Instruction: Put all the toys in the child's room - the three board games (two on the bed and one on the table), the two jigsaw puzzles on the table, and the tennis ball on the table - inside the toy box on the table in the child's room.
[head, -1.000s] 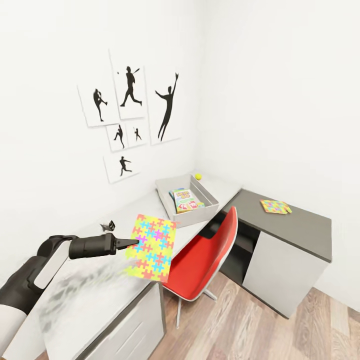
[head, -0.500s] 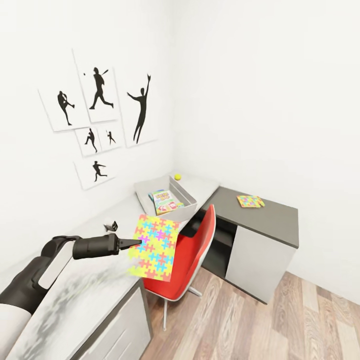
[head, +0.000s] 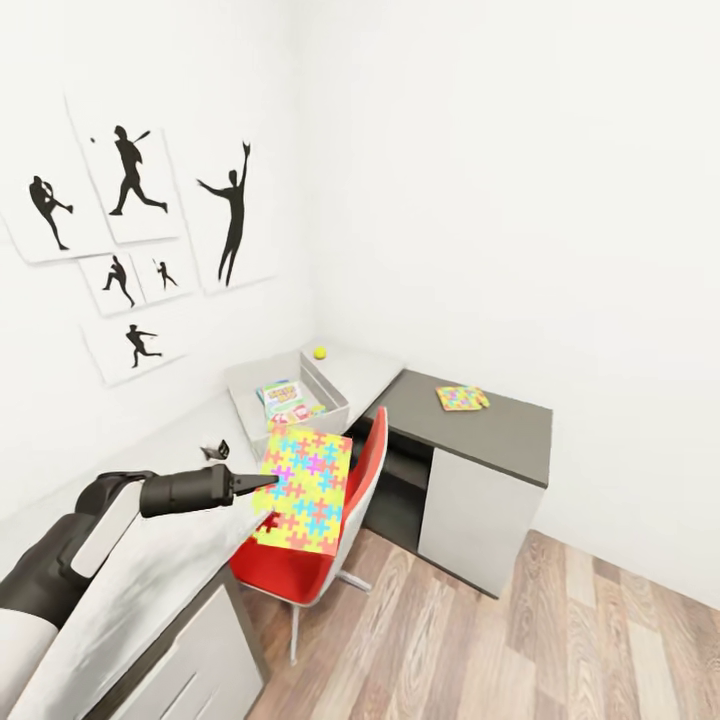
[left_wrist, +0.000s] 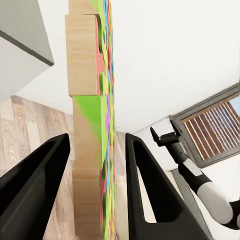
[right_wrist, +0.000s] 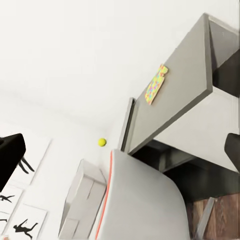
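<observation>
Clearly the left jaws (head: 262, 486) grip a puzzle (head: 305, 487) upright above the bench (head: 150, 570) edge, short of the toy box (head: 285, 397); whether the right jaws are open cannot be told. Carrying step: next, reach over the box and release.

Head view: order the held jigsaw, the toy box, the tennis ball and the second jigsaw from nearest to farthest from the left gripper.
1. Held jigsaw, in the left gripper.
2. Toy box, behind it on the table.
3. Tennis ball, beyond the box.
4. Second jigsaw, on the dark desk, right.
</observation>
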